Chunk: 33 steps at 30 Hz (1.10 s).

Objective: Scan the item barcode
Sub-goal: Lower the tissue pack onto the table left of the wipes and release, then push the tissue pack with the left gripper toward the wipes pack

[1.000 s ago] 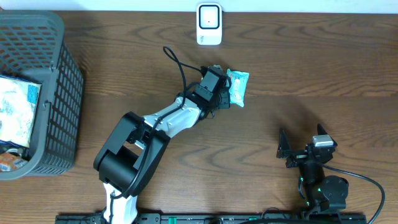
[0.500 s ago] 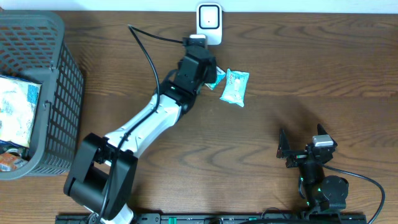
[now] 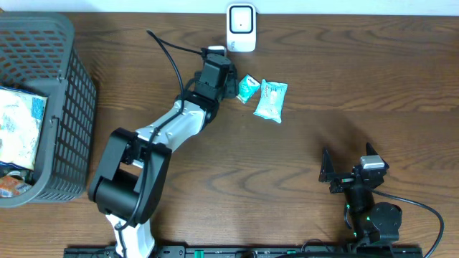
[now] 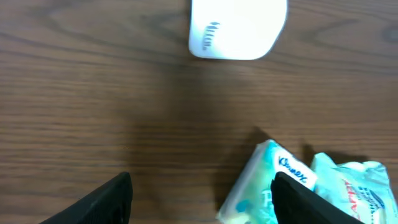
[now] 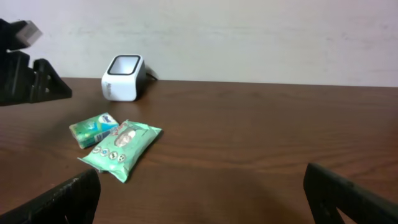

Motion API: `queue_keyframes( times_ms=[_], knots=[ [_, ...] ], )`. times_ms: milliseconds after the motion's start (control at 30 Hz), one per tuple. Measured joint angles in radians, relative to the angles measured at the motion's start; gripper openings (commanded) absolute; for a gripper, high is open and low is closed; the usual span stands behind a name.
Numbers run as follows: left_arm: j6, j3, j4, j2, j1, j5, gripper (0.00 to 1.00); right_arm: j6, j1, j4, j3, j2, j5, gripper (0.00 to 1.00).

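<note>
My left pincer (image 3: 221,75) hangs over the far middle of the table (image 3: 344,79), its jaws apart with nothing between them. The small tissue pack (image 3: 248,87) lies flat on the wood just to its right, touching the wipes pack (image 3: 270,99) or nearly so, and both lie near the white scanner (image 3: 241,27).

From overhead I see the whole layout, including the grey basket (image 3: 43,107) of packets at the left edge. I cannot read any packaging from there. My left wrist view shows my left pincer (image 4: 202,208) partly open over the table. The scanner (image 4: 238,28) is far ahead, and the tissue pack (image 4: 264,186) by my right-hand finger (image 4: 301,199) bears a Kleenex label. My right wrist view shows the scanner (image 5: 123,77) standing upright on its base, with the tissue pack (image 5: 93,129) lying behind the wipes pack (image 5: 121,149).

My right pincer (image 3: 348,168) sits at the near right, well apart from everything, jaws fully spread.

A second ago my left pincer was over the tissue pack with the jaws much closer. Half a second ago it was up at the scanner. Since then it has drawn back left and opened. The wipes pack and my right arm have not moved.
</note>
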Motion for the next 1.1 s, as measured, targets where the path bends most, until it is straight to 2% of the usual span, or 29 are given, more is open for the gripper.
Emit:
queue_keyframes(
  times_ms=[400,800,967,1100],
  knots=[
    [0.0,0.0,0.01,0.103,-0.001,0.055,0.71,0.0,0.0,0.0,0.0,0.0,0.0,0.99],
    [-0.001,0.0,0.016,0.128,-0.002,0.197,0.71,0.0,0.0,0.0,0.0,0.0,0.0,0.99],
    [0.0,0.0,0.016,0.128,-0.008,0.272,0.63,0.0,0.0,0.0,0.0,0.0,0.0,0.99],
    [0.0,0.0,0.016,0.128,-0.011,0.303,0.5,0.0,0.0,0.0,0.0,0.0,0.0,0.99]
  ],
)
